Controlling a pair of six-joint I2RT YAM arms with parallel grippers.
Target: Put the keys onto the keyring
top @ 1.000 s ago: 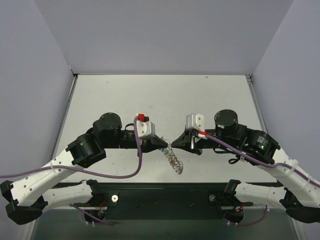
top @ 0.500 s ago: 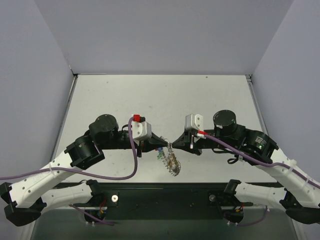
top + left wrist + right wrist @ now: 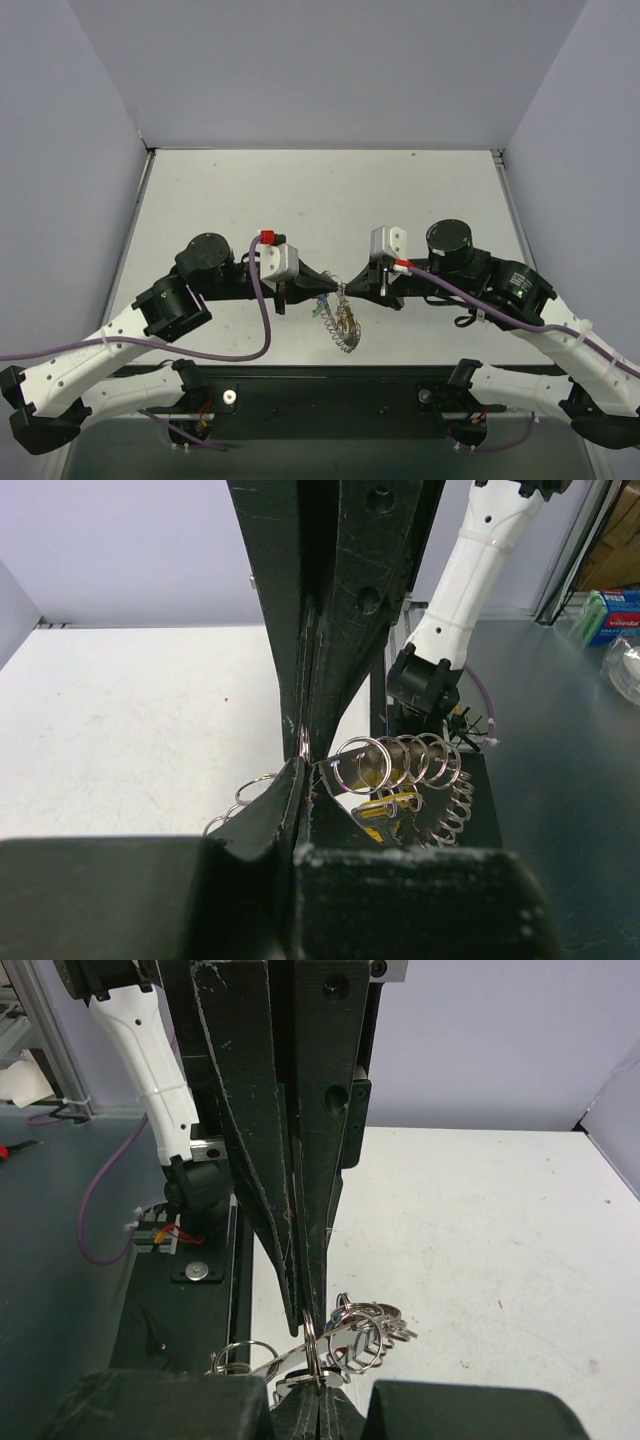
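The keyring [image 3: 343, 335] is a silvery coil-rimmed ring hanging between my two gripper tips above the near table edge. My left gripper [image 3: 323, 297] is shut on a thin metal loop of it; in the left wrist view the coil [image 3: 405, 763] runs out to the right of the closed fingers. A yellow-headed key [image 3: 385, 805] hangs in the coil, and a blue-green key head [image 3: 320, 302] sits at the left tip. My right gripper [image 3: 345, 288] is shut on an edge-on ring loop [image 3: 310, 1345], with a bunch of small rings [image 3: 365, 1330] beside it.
The white table [image 3: 320, 200] stretches away behind the grippers, with grey walls on three sides. The black base rail [image 3: 320, 395] lies lower and a little nearer than the hanging ring. The two gripper tips nearly touch.
My left gripper has moved up a little. The hanging coil and the blue-green key have shifted left. The right arm has hardly moved.
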